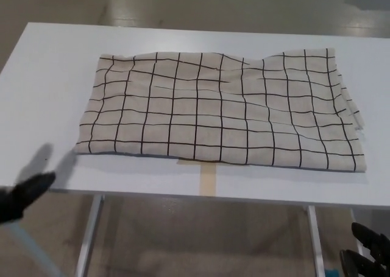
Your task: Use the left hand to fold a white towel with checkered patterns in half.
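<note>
A white towel (222,109) with a black checkered grid lies spread on the white table (42,88), its long side running left to right, slightly rumpled along the far edge. My left hand (23,193) shows at the picture's left edge, blurred, level with the table's front edge and left of the towel's near left corner, not touching it. Only the fingertips of my right hand (365,252) show at the bottom right corner, below the table, far from the towel.
A strip of tan tape (209,176) runs from under the towel's front edge to the table's front edge. The table's metal legs (90,234) and a tan floor show below. Bare table lies left of the towel.
</note>
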Controlling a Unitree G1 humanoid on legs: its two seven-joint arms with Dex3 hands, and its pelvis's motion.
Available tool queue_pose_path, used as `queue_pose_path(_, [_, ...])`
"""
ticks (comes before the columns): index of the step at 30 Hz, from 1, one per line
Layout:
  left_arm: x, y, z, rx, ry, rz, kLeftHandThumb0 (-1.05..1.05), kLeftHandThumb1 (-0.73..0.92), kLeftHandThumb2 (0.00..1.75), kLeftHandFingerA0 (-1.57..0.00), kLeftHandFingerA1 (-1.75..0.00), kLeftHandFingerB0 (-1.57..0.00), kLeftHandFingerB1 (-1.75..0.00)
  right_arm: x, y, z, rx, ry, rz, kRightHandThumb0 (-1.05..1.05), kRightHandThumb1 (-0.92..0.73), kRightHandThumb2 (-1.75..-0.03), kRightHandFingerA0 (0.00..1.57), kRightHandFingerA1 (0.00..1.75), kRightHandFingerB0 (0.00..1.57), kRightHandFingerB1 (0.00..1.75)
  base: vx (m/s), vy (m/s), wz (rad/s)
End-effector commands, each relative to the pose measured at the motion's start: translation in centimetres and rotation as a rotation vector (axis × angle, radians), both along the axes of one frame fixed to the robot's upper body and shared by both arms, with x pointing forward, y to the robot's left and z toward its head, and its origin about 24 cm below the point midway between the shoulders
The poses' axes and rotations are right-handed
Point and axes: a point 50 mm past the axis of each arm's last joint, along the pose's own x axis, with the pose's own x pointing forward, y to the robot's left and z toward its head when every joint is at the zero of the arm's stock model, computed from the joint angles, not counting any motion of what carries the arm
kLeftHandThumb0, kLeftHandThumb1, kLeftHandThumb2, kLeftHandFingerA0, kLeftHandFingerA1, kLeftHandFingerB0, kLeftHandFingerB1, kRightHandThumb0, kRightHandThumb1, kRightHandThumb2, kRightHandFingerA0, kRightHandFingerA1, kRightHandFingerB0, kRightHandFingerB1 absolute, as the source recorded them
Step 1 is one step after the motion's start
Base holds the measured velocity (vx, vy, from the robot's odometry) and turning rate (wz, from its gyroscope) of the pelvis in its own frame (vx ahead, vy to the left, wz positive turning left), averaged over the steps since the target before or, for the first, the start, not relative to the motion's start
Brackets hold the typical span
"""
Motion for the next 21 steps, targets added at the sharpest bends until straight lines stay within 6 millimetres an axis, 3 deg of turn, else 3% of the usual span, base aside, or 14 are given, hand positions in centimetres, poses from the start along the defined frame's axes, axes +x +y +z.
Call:
queue_pose_path(1, [5.2,-2.7,1.7,0.445,0.015,-0.054,-0.54,0.36,0.7,-0.05,-0.2,-0.08,-0.25,-0.3,-0.1,0.2,-0.015,-0.035,-0.006,-0.53,-0.66,-0.61,0.45,0.39,0.4,0.36,0.0,0.0,0.0])
queue_pose_path(3, [6.3,-2.8,1.5,0.492,0.052,-0.049,-0.53,0.36,0.71,-0.04,-0.2,-0.07,-0.25,-0.3,-0.1,0.2,-0.018,-0.034,-0.005,-0.53,-0.66,-0.61,0.45,0.39,0.4,0.36,0.0,0.0,0.0])
queue_pose_path(4, [7.4,-3.0,1.3,0.55,0.094,-0.039,-0.55,0.41,0.57,-0.04,-0.2,-0.08,-0.22,-0.4,-0.1,0.2,-0.023,-0.033,-0.002,-0.53,-0.66,-0.61,0.45,0.39,0.41,0.36,0.0,0.0,0.0])
queue_pose_path(5, [8.0,-3.0,1.1,0.58,0.12,-0.035,-0.52,0.35,0.74,0.0,-0.22,-0.05,-0.23,-0.4,-0.1,0.2,-0.025,-0.034,-0.002,-0.53,-0.66,-0.61,0.45,0.39,0.41,0.36,0.0,0.0,0.0])
queue_pose_path(9, [10.2,-3.0,0.3,0.726,0.21,0.002,-0.54,0.36,0.73,-0.02,-0.18,-0.05,-0.2,-0.3,-0.2,0.2,-0.025,-0.033,-0.005,-0.53,-0.66,-0.61,0.45,0.39,0.41,0.36,0.0,0.0,0.0])
queue_pose_path(13, [11.2,-2.9,-0.5,0.823,0.262,0.027,-0.55,0.37,0.74,-0.01,-0.17,-0.04,-0.19,-0.3,-0.2,0.2,-0.024,-0.032,-0.004,-0.53,-0.66,-0.61,0.45,0.39,0.41,0.36,0.0,0.0,0.0])
queue_pose_path(21, [11.6,-3.2,-2.9,0.804,0.347,0.023,-0.54,0.36,0.74,-0.01,-0.17,-0.05,-0.2,-0.6,-0.2,0.0,-0.01,-0.03,-0.015,-0.52,-0.66,-0.6,0.46,0.39,0.41,0.36,0.0,0.0,0.0])
